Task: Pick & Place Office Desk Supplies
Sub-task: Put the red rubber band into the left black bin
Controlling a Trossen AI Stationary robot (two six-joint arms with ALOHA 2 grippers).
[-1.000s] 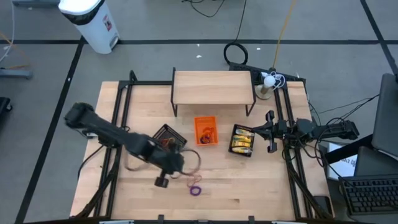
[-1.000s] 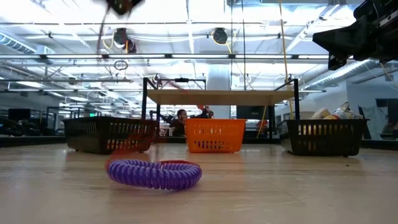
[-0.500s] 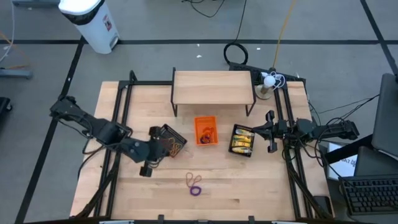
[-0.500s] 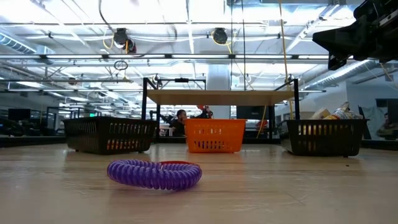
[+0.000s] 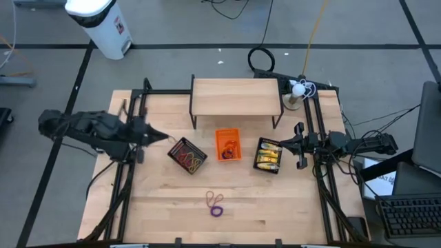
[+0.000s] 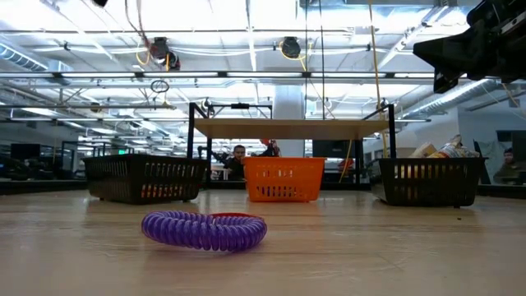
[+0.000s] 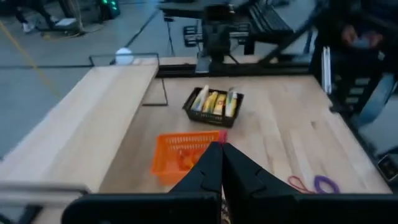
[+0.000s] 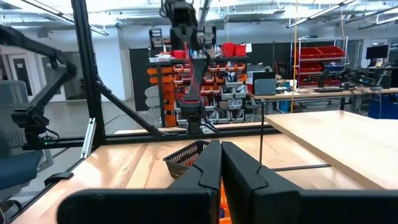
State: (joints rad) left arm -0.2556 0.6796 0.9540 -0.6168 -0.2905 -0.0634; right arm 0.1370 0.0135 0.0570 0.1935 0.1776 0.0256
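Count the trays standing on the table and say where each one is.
3. The black mesh tray with rubber bands stands left of centre, the orange tray in the middle, and the black mesh tray with yellow packets to its right. None looks hidden.

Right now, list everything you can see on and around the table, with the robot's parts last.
purple coiled ring: one, purple, front centre of table.
thin red-brown rubber band: one, touching the ring.
small orange tray: one, table middle.
black mesh tray with rubber bands: one, left of orange tray.
black mesh tray with yellow packets: one, right of it.
wooden shelf: one, rear.
white bin: one, on the floor.
left gripper: shut, left edge.
right gripper: shut, right edge.
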